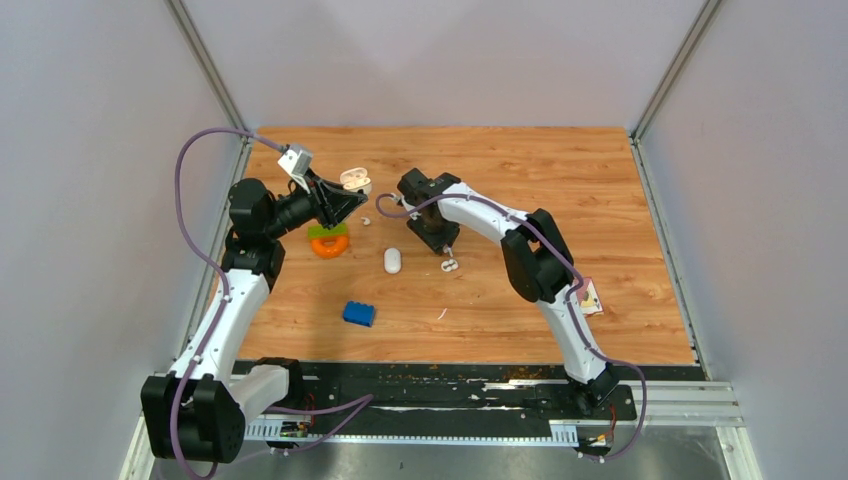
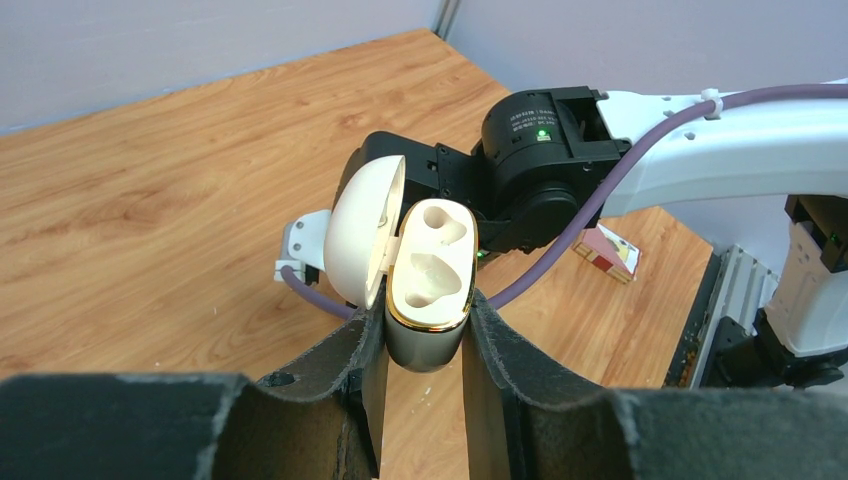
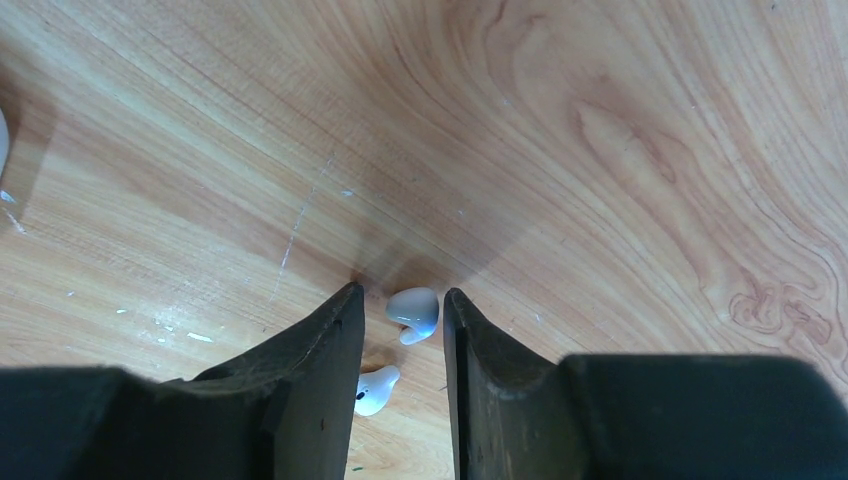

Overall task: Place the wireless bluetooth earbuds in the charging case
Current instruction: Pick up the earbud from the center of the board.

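Note:
My left gripper [image 1: 345, 197] is shut on the white charging case [image 1: 354, 179] and holds it above the table's back left. In the left wrist view the case [image 2: 432, 268] sits between my fingers [image 2: 425, 312] with its lid open to the left; both wells look empty. My right gripper [image 1: 445, 250] is open, pointing down at two white earbuds [image 1: 449, 265] lying on the table. In the right wrist view one earbud [image 3: 414, 310] lies between the open fingertips of that gripper [image 3: 400, 302]. The second earbud [image 3: 376, 389] lies nearer, partly behind the left finger.
A white oval object [image 1: 392, 260] lies left of the earbuds, and a tiny white piece [image 1: 365, 221] lies farther back. An orange ring with a green piece [image 1: 329, 241] sits under the left arm. A blue brick [image 1: 359, 313] lies nearer. A small card [image 1: 590, 297] lies at the right.

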